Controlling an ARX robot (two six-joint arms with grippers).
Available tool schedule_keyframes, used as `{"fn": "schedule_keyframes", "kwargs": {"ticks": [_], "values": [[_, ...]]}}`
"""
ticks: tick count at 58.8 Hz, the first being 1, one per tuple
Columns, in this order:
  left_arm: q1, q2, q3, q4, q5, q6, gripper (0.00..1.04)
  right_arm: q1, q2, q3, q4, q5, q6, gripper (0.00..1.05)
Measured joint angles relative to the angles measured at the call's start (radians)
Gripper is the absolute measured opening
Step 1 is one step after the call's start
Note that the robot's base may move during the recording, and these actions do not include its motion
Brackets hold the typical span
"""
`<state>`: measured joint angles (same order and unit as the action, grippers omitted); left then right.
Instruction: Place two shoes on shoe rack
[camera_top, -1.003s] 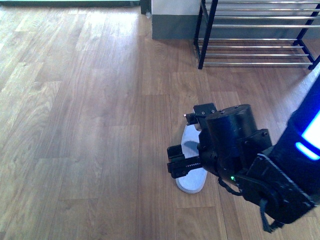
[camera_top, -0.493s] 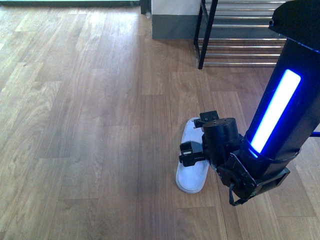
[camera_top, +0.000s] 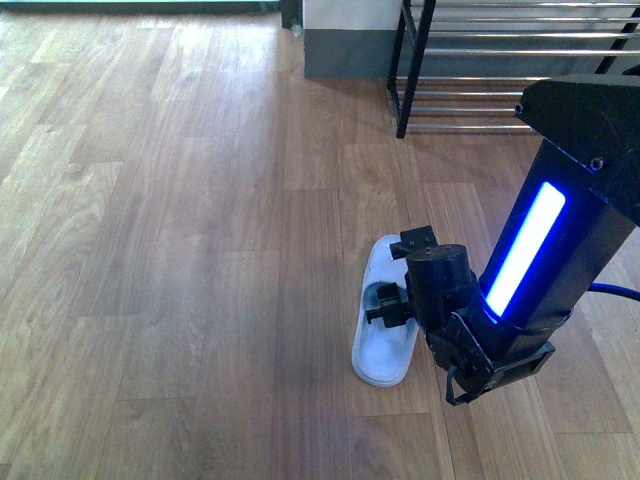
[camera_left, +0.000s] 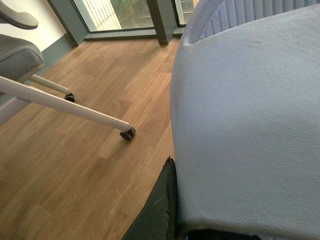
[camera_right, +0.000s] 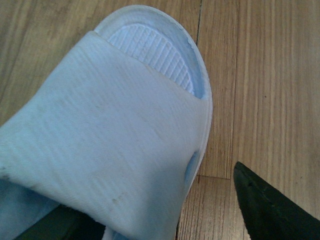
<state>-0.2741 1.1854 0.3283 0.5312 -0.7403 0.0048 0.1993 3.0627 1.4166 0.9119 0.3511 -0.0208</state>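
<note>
Starting left: the left gripper (camera_left: 162, 210) has the first slide (camera_left: 250, 125) filling its camera, one finger against the edge, the other hidden, so I cannot tell the grip. Over to the second slide (camera_top: 380, 355), flat on the wood floor (camera_top: 180, 250) out in front of the shoe rack (camera_top: 500, 95), nearest its left post, and the right gripper (camera_top: 383, 304) sits low at its strap, fingers apart, straddling the sole's edge.

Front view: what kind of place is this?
Likely a home or office room, perhaps near an entrance: wood-plank floor, a shoe rack by the wall, a wheeled chair base.
</note>
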Motion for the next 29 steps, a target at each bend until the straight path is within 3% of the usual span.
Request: {"fn": "schedule_keyframes", "kwargs": {"ticks": [14, 22, 29], "values": [[0.000, 0.000, 0.000, 0.000, 0.000, 0.000, 0.02, 0.002, 0.007, 0.000, 0.008, 0.053, 0.021, 0.29], [0.000, 0.000, 0.000, 0.000, 0.000, 0.000, 0.02, 0.003, 0.007, -0.002, 0.033, 0.084, 0.024, 0.03], [0.000, 0.000, 0.000, 0.000, 0.000, 0.000, 0.02, -0.002, -0.014, -0.033, 0.050, 0.055, 0.016, 0.02]]}}
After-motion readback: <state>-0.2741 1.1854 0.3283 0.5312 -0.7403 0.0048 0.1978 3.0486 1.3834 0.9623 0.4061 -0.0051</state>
